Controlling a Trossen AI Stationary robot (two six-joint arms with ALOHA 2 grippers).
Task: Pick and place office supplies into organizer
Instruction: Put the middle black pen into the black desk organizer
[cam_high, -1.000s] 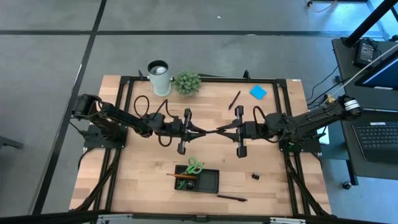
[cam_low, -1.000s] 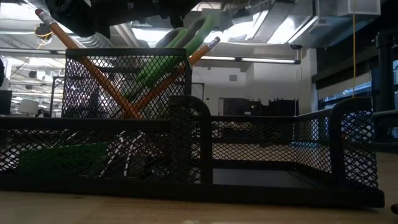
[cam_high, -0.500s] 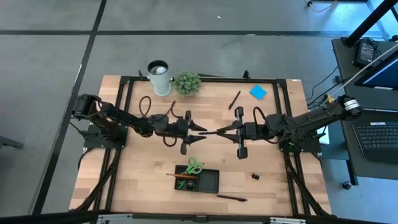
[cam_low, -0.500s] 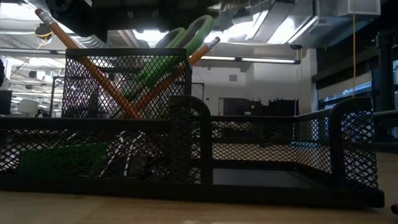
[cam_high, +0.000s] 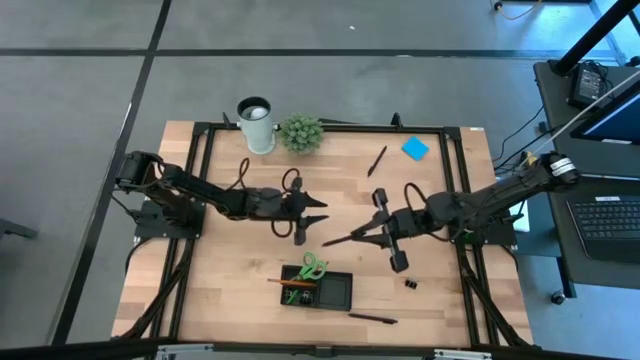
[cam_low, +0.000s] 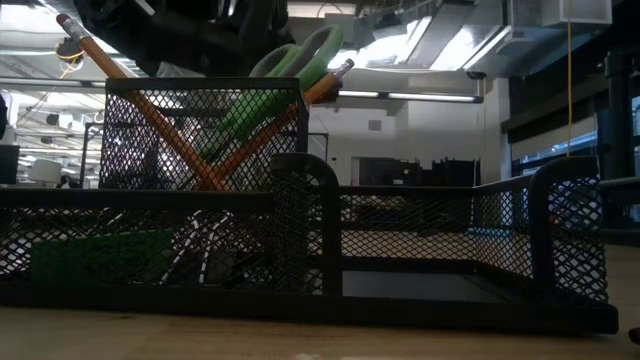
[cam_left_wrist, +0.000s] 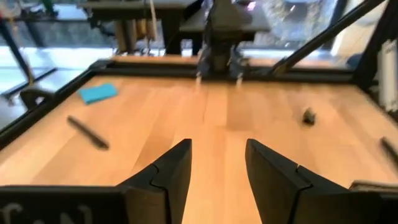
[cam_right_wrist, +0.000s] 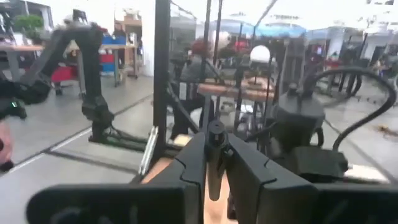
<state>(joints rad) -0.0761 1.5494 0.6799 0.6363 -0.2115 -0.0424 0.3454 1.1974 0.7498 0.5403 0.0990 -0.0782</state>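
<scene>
Pen clamped in the right gripper, above the organizer!
Right arm angles between eight and nine o'clock; left gripper hovers mid-table, fingers parted, empty.

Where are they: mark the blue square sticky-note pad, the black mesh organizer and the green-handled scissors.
blue square sticky-note pad (cam_high: 415, 148), high view, middle of its top face.
black mesh organizer (cam_high: 338, 291), high view, floor of its bare right compartment.
green-handled scissors (cam_high: 313, 265), high view, the handle loops.
</scene>
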